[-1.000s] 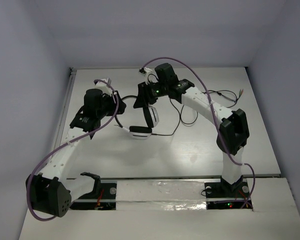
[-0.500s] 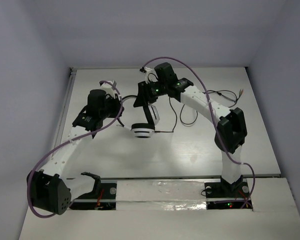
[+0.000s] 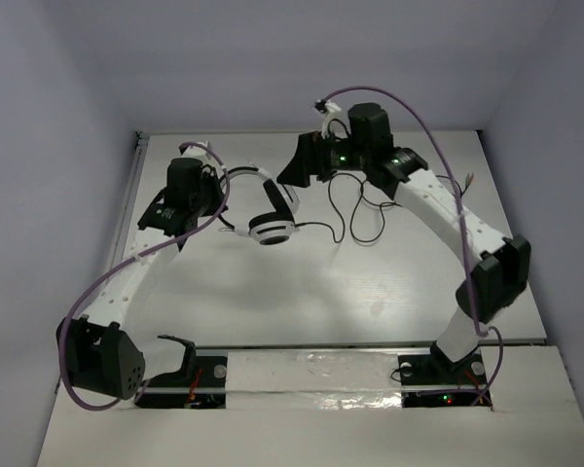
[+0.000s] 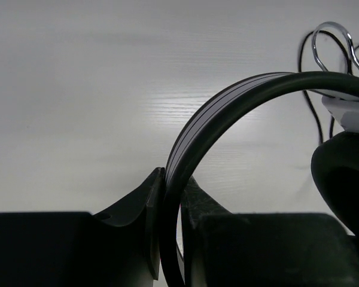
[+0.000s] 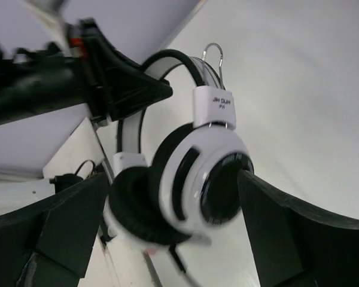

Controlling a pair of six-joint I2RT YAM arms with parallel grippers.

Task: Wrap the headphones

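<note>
We see the left gripper [image 4: 170,197] clamped on the white headband of the headphones [image 3: 265,206], which hang over the far left-centre of the table [image 3: 370,292], earcups toward the right. The right gripper [image 5: 167,209] stands wide apart, its fingers [image 5: 281,215] flanking the earcups without touching. The thin black cable [image 3: 346,219] trails right across the table; its end is hard to make out beneath the right arm.

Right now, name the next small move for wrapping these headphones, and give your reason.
Probably send the open right gripper down to the loose black cable on the table. The left gripper is shut on the headband, holding the headphones up, while the right holds nothing and the cable lies unwound.
</note>
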